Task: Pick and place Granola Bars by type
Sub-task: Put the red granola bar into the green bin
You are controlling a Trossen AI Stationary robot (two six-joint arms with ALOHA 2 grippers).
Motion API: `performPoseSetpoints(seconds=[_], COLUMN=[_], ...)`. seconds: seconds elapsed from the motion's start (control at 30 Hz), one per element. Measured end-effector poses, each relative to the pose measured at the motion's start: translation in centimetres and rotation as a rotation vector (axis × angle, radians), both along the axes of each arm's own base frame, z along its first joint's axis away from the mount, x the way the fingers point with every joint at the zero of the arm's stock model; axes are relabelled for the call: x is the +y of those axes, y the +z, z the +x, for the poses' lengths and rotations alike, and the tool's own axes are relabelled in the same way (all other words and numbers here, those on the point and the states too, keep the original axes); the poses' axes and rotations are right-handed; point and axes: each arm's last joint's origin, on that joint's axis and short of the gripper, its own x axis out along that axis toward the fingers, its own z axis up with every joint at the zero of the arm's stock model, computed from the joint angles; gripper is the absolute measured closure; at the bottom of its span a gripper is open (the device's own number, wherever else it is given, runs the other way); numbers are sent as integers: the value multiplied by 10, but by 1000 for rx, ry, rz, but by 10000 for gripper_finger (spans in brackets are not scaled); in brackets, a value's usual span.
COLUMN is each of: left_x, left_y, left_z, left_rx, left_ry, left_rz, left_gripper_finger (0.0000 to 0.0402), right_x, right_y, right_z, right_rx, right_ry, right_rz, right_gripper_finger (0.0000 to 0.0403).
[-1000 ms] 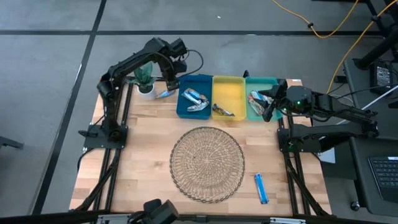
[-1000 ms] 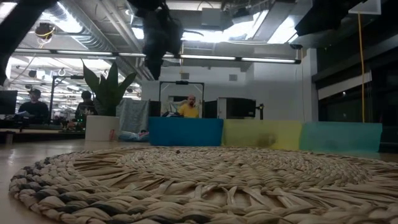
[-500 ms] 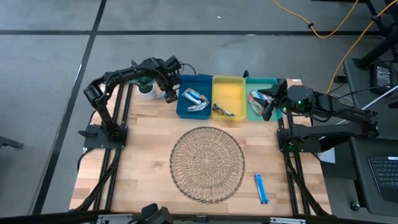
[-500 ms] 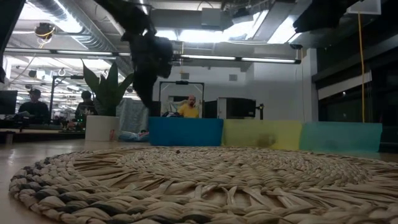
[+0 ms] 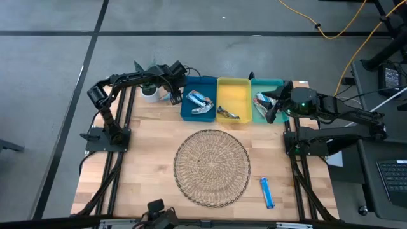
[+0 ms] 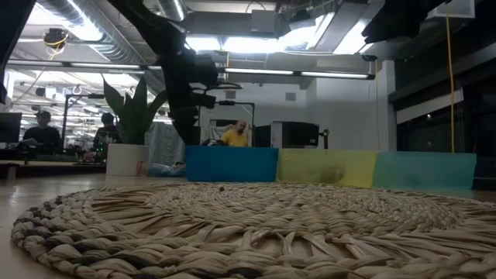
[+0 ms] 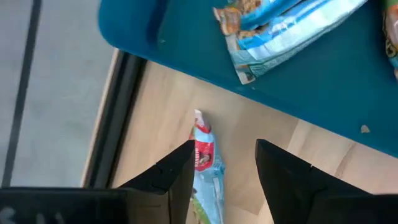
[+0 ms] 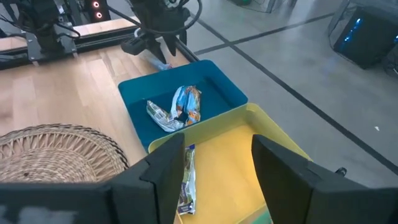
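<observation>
A granola bar in a blue, white and red wrapper (image 7: 208,168) lies flat on the wood between the plant pot (image 5: 149,93) and the blue tray (image 5: 198,105). My left gripper (image 7: 224,149) (image 5: 173,97) points steeply down over it, open, one finger on either side of the bar's end. No touch shows. My right gripper (image 8: 217,146) (image 5: 270,109) hangs open above the teal tray (image 5: 267,102), with nothing between its fingers. More bars lie in the blue tray (image 8: 180,109), the yellow tray (image 5: 227,113) and the teal tray. A blue bar (image 5: 267,192) lies on the table at the near right.
The three trays stand side by side along the far edge. A round wicker mat (image 5: 212,166) covers the table's middle. The plant pot stands close to my left gripper at the far left. Bare wood lies left of the mat and along the near edge.
My left gripper has come down toward the table beside the blue tray's left wall, tipping to point more steeply down. It now stands low over the bar lying there. My right arm has kept still.
</observation>
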Motion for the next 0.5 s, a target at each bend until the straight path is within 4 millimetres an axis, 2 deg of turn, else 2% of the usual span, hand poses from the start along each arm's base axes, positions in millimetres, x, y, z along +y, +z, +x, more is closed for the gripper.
performPoseSetpoints(seconds=[0.3, 0.5], left_x=[10, 17], left_y=[-33, -47], left_z=[3, 2], left_rx=[85, 122], left_ry=[-12, -28], left_rz=[-57, -56], left_gripper_finger=[197, 185], right_x=[-2, -3], right_y=[-6, -9], right_z=[14, 20], right_rx=[40, 55], right_ry=[1, -8], right_rz=[8, 29], right_gripper_finger=[215, 215])
